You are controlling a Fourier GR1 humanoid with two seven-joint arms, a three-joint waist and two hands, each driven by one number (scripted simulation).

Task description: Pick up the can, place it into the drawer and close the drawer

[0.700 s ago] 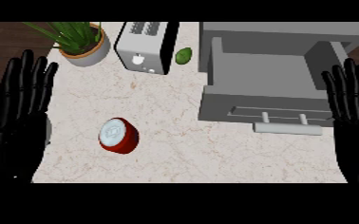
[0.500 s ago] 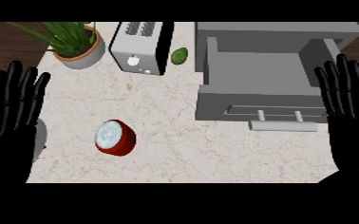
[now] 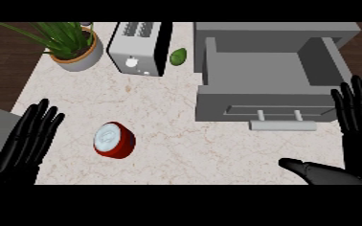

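Observation:
A red can [image 3: 114, 140] with a silver lid stands upright on the marble counter, left of centre. The grey drawer [image 3: 265, 106] is pulled open at the right, its inside bare, with a pale handle on its front. My left hand [image 3: 28, 141] is open at the lower left edge, fingers straight, a short way left of the can and apart from it. My right hand [image 3: 348, 124] is open at the right edge beside the drawer front, its thumb [image 3: 311, 168] stretched left below the drawer. Neither hand holds anything.
A silver toaster [image 3: 140, 48] stands at the back, with a potted plant [image 3: 72, 45] to its left and a green fruit [image 3: 179, 56] to its right. The counter's dark edge runs along the left side.
Both hands have dropped lower in the view. The left hand now sits nearer the can's level. The right hand's thumb has come into sight below the drawer. The can has not moved on the counter.

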